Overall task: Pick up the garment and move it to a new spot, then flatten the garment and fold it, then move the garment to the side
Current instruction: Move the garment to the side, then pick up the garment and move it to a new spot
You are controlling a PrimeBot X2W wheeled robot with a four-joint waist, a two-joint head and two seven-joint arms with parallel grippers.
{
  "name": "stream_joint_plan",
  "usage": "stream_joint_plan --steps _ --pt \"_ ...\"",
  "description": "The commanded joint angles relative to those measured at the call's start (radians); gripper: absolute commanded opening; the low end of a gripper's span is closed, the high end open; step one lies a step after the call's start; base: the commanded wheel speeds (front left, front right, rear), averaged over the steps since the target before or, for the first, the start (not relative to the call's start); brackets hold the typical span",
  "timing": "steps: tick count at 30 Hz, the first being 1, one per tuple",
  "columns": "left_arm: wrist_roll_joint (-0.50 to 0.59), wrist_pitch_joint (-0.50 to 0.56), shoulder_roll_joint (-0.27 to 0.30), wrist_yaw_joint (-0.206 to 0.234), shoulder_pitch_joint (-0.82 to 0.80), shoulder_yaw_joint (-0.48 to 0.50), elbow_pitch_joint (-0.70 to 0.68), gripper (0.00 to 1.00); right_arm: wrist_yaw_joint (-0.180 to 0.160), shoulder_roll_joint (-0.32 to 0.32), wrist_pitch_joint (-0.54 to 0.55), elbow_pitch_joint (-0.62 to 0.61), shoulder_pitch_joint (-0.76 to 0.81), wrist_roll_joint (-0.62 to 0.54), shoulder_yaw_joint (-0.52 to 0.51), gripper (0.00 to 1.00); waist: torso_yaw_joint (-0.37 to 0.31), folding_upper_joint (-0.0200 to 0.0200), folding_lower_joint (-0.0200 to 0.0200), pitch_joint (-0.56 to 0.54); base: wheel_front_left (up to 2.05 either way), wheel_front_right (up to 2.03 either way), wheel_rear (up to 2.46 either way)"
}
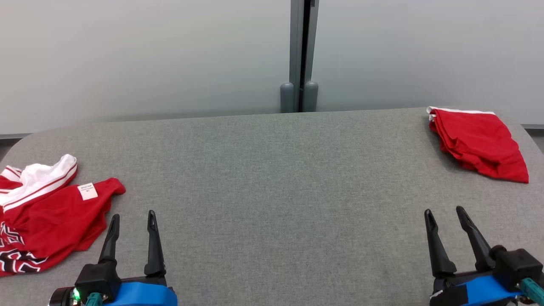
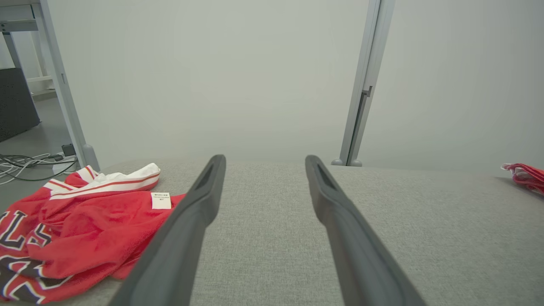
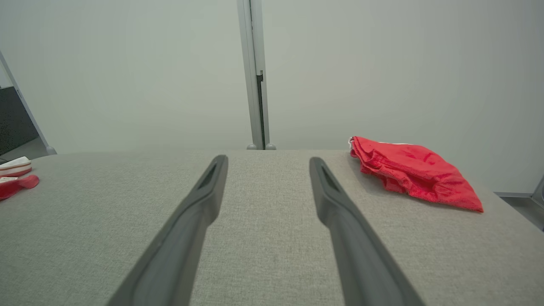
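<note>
Stretching from edge to edge of the head view, a grey fabric-covered desk (image 1: 272,170) takes up the lower two thirds of the frame. Pale wall panels (image 1: 144,55) stand behind it, with a grey post (image 1: 302,55) at the top centre.

A crumpled garment (image 1: 46,212), red with white striped trim and dark lettering, lies on the desk at the lower left and runs off the left edge of the frame. A folded garment (image 1: 478,142), plain red with a white edge, lies at the upper right of the desk, well apart from the first.

The left gripper (image 1: 133,216) sits at the lower left with its two dark fingers spread wide and nothing between them. It is just beside the crumpled garment's hem, and I cannot tell whether they touch. The right gripper (image 1: 444,210), at the lower right, is also wide and empty over bare desk, with the folded garment above it in the frame.

A small white label (image 1: 87,191) shows on the crumpled garment near its right end.
</note>
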Motion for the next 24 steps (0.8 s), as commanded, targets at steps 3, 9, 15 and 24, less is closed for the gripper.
stream_joint_plan --steps 3,9,15,24 --pt "0.007 -0.005 0.001 -0.006 0.013 0.01 -0.001 1.0 0.0 0.026 -0.003 -0.018 0.041 -0.027 -0.017 1.0 0.005 0.0 0.0001 -0.002 0.0 0.0 0.0" --pt "0.014 -0.005 0.0 -0.007 0.019 0.015 -0.002 1.0 0.0 0.046 0.004 -0.031 0.059 -0.046 -0.022 1.0 0.004 0.0 0.0001 -0.002 0.0 0.0 0.0" --pt "0.017 -0.005 -0.002 -0.01 0.011 0.016 0.002 1.0 0.0 0.051 0.014 -0.036 0.053 -0.055 -0.028 1.0 0.005 0.0 0.0001 0.004 0.0 0.0 0.0" --pt "0.024 -0.005 -0.004 -0.011 0.004 0.02 0.003 1.0 0.0 0.053 0.016 -0.029 0.052 -0.058 -0.027 1.0 0.011 0.0 0.0001 0.01 0.0 0.0 0.0"
